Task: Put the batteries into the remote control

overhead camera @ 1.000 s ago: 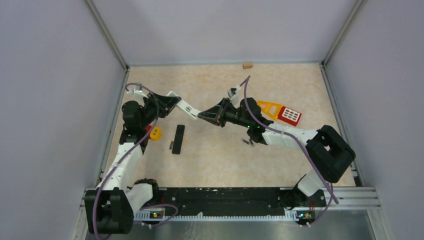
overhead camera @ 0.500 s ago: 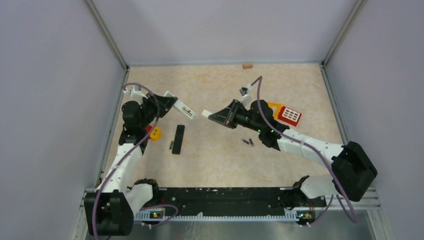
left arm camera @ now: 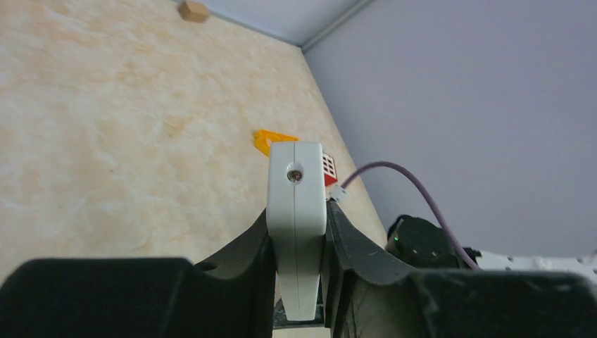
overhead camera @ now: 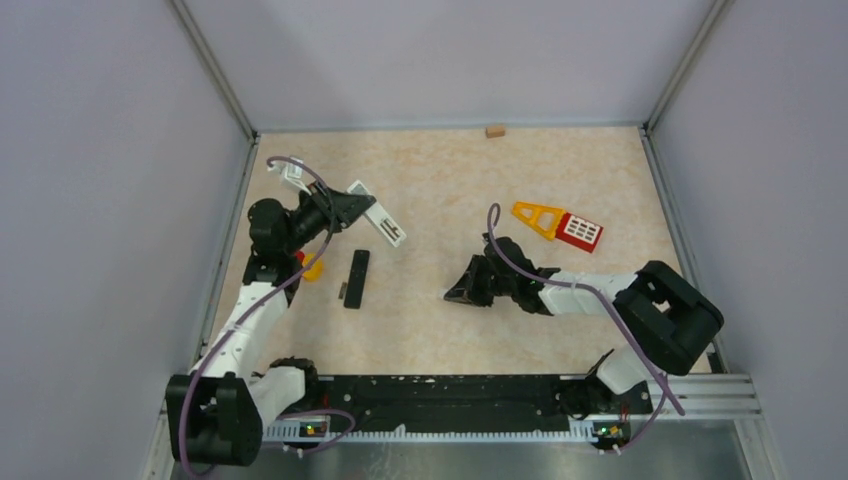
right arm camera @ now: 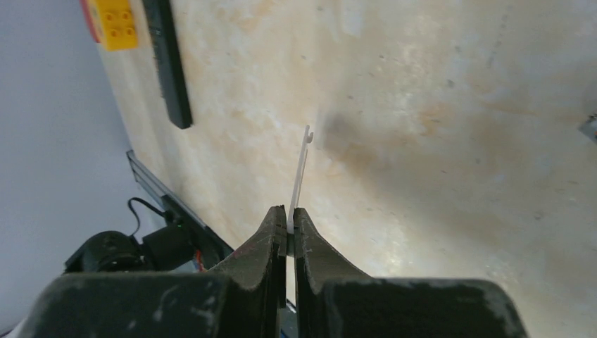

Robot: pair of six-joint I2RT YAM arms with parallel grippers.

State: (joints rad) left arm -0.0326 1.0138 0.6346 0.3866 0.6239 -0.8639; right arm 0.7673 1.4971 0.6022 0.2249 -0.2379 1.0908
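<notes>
My left gripper (overhead camera: 355,205) is shut on a white remote control (overhead camera: 386,226), holding it above the table's left side. In the left wrist view the remote (left arm camera: 296,211) stands edge-on, clamped between both fingers (left arm camera: 352,246). My right gripper (overhead camera: 455,295) sits low over the middle of the table. It is shut on a thin white cover piece (right arm camera: 300,176) that sticks out edge-on from the fingertips (right arm camera: 290,215). A black remote (overhead camera: 356,278) lies flat on the table left of it. The batteries do not show in the top view. A small grey thing (right arm camera: 590,127) is cut off at the right wrist view's edge.
A yellow block (overhead camera: 312,266) lies by the left arm, and a small dark piece (overhead camera: 343,291) lies beside the black remote. An orange and red toy (overhead camera: 560,224) sits at the right. A wooden block (overhead camera: 494,130) rests at the back wall.
My right gripper pulled away from the white remote with the cover piece and dropped low toward the table's middle. The left gripper swung the remote slightly right.
</notes>
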